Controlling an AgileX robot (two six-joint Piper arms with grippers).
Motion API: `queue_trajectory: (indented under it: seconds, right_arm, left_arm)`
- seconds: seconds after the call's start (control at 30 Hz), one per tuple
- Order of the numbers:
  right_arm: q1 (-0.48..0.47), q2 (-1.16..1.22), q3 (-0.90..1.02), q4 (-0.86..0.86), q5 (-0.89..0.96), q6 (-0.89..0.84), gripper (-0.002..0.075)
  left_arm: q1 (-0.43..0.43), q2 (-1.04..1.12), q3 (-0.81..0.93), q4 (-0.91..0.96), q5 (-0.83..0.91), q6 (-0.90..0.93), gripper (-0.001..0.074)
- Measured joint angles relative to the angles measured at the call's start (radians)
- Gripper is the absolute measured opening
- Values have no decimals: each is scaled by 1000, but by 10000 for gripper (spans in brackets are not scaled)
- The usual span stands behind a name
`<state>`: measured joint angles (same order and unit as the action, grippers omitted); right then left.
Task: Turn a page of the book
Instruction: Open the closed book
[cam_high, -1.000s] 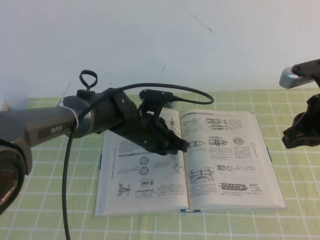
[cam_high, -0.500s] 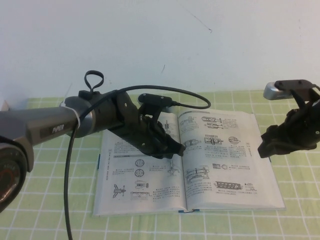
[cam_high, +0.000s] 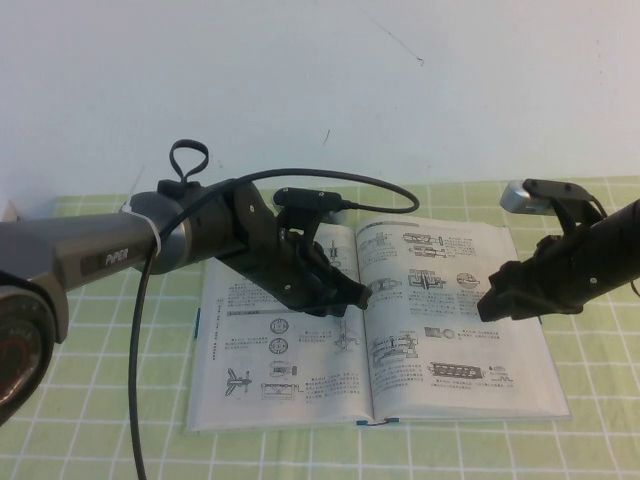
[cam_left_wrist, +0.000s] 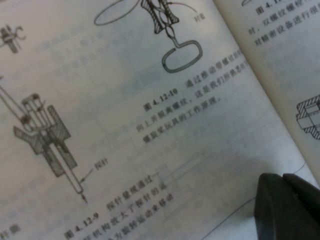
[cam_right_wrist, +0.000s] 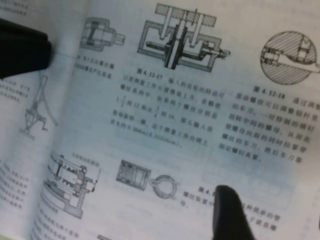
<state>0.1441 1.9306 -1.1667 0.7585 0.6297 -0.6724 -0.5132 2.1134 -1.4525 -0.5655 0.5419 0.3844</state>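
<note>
One book (cam_high: 375, 325) lies open mid-table; the page (cam_high: 450, 315) to turn is its right leaf. Left gripper (cam_high: 358, 295) pins the gutter, right gripper (cam_high: 492, 305) hovers over that leaf, fingers' state unclear; next, catch its edge

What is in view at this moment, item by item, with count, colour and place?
book: one, white pages with black line drawings, thin dark-blue cover edge, lying open in the middle of the tablecloth.
page: one, white, right-hand sheet of the open book, lying flat, rows of small cross-section drawings.
tablecloth: one, light green with white grid, covering the table.
wall: one, white, behind the table.
cable: one, black, looped along the left arm.
left gripper: one, black, over the book's centre fold.
right gripper: one, black, above the page's outer half.
</note>
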Motion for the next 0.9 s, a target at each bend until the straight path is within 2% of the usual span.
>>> queue_trajectory:
  seconds: [0.9]
  right_arm:
    - [0, 11, -2, -75, -55, 110, 351]
  left_arm:
    - [1, 2, -1, -2, 3, -19, -4]
